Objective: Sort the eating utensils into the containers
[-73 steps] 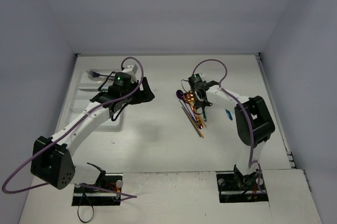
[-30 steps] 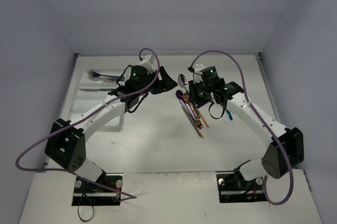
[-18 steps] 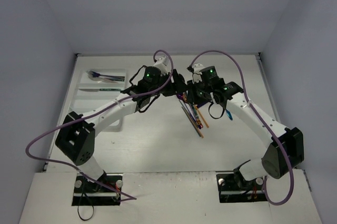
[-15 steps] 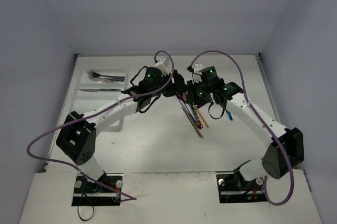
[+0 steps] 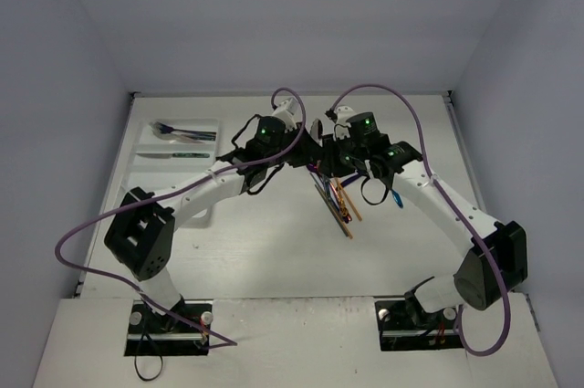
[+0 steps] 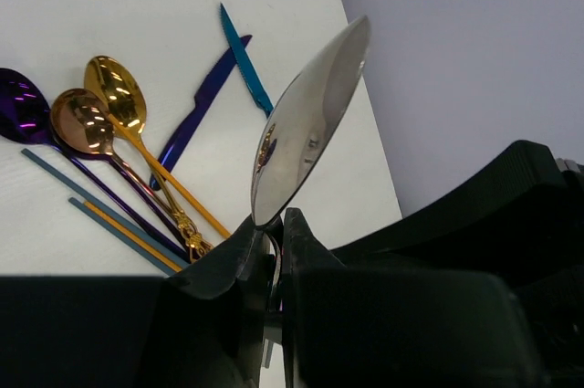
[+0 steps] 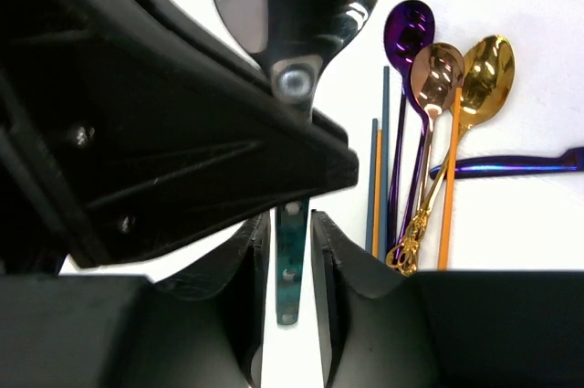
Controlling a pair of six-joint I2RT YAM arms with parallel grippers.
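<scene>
Where the two arms meet head to head over the far middle of the bench, the left end effector is pressed together on the neck of a silver spoon; the spoon's bowl stands up beyond the fingertips, clear of the bench. The left arm runs from its near-left base in one long diagonal, its wrist well to the right of the white tray. The right arm bends its elbow far out to the right and reaches back in toward the centre; the right end effector faces the left one, its fingers closely flanking the spoon's dark handle. Whether they pinch it or stand just clear I cannot tell. On the bench just beside the meeting point lie a purple spoon, a copper spoon and a gold spoon, bowls side by side; a blue knife and a teal knife lie near them, all outside the tray.
</scene>
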